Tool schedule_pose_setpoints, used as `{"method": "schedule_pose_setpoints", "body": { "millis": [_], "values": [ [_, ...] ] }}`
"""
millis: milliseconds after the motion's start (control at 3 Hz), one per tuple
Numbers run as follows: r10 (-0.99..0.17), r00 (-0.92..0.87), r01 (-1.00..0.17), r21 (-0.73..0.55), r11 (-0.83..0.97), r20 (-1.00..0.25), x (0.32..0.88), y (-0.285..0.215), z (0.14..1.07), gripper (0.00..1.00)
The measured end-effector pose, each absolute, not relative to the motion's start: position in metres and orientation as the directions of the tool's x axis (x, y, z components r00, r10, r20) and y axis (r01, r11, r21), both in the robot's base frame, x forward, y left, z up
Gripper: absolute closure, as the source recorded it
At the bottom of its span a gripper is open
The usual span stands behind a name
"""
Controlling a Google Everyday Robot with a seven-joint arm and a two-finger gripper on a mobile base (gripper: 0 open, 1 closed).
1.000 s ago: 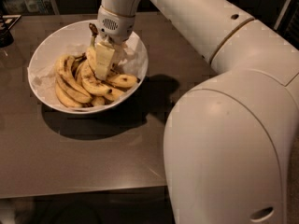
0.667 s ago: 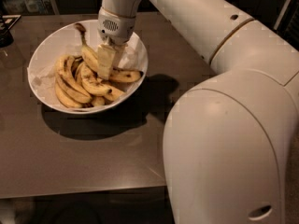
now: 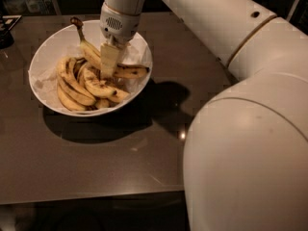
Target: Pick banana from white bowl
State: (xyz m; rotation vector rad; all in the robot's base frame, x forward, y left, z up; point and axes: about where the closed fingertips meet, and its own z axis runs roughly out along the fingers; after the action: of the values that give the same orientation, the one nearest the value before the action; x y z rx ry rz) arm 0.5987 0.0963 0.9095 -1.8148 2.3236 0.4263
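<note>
Yellow and brown-speckled, the long curved banana (image 3: 89,51) with the dark-capped stem lies slantwise across the far half of the large round white bowl (image 3: 45,42). Its stem pokes up past the far rim and its browned tip points toward the right rim. My two-finger gripper (image 3: 109,71) hangs straight down from the white robot arm (image 3: 216,23) into the middle of the bowl. Its pale fingers (image 3: 109,57) cross the banana's midsection. I read them as closed on the fruit, since the banana sits above the heap, not nested in it.

The grip looks placed near the middle so the long fruit balances and neither end droops. The vertical approach keeps the wrist clear of the bowl's rim. The shorter, stubbier yellow bananas (image 3: 72,83) are piled low on the near and left side, touching one another. At least one lies just beside the fingertips, so I would lift slowly in case it snags. The bowl rests on the dark grey-brown tabletop (image 3: 96,162). The banana is not yet clear of it, so the pick is only partly done.
</note>
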Motion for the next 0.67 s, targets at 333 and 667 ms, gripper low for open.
{"method": "schedule_pose_setpoints", "body": {
  "millis": [333,667],
  "values": [
    [-0.927,-0.181,-0.983,0.047,0.175,-0.329,0.579,0.088,0.933,1.00],
    [-0.941,-0.070,-0.997,-0.006,0.076,-0.331,0.551,0.079,0.954,1.00]
  ]
}}
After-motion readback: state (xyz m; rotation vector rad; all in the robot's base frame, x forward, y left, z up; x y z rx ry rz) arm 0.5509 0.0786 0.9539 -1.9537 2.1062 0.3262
